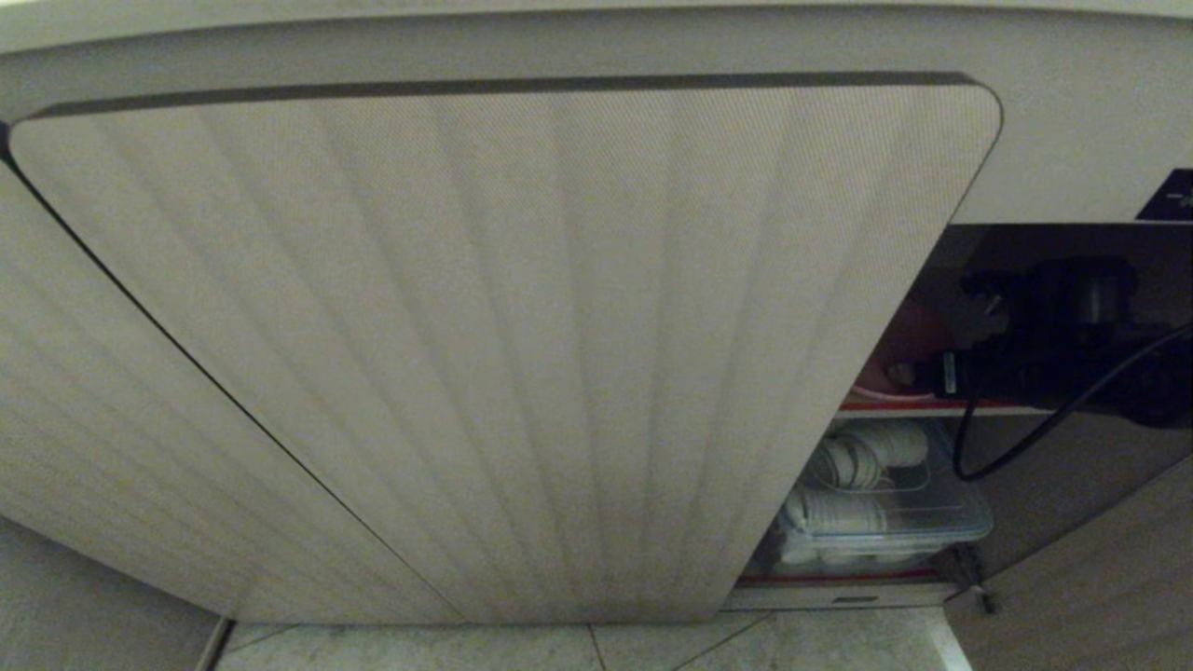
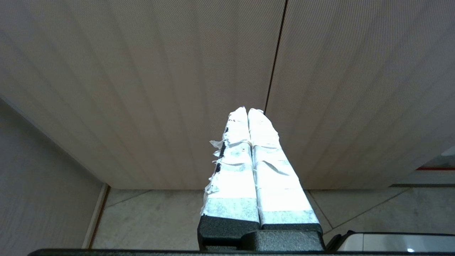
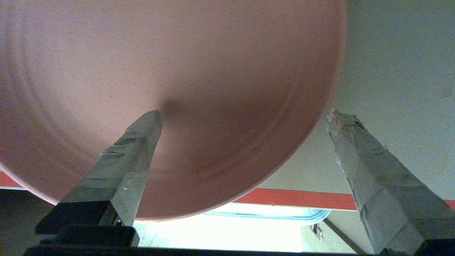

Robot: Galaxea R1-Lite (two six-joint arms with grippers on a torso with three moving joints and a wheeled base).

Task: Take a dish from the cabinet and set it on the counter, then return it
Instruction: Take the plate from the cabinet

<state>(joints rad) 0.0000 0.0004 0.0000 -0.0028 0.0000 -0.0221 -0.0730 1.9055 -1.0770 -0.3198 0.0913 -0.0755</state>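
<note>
Inside the open beige cabinet (image 1: 522,354), the pink plate (image 3: 170,89) rests on the red-edged shelf (image 3: 302,197). Right claw (image 3: 245,124) gapes wide at the plate's rim, one finger over it, gripping nothing. Left claw (image 2: 248,113) sits pressed together, parked facing the fluted doors.

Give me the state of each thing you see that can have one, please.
cabinet door: swung open
pink plate: lying on the red-edged shelf, not gripped
right gripper: open, one finger over the plate
left gripper: shut, empty, before the closed doors
clear lidded box: closed, on the lower shelf
</note>
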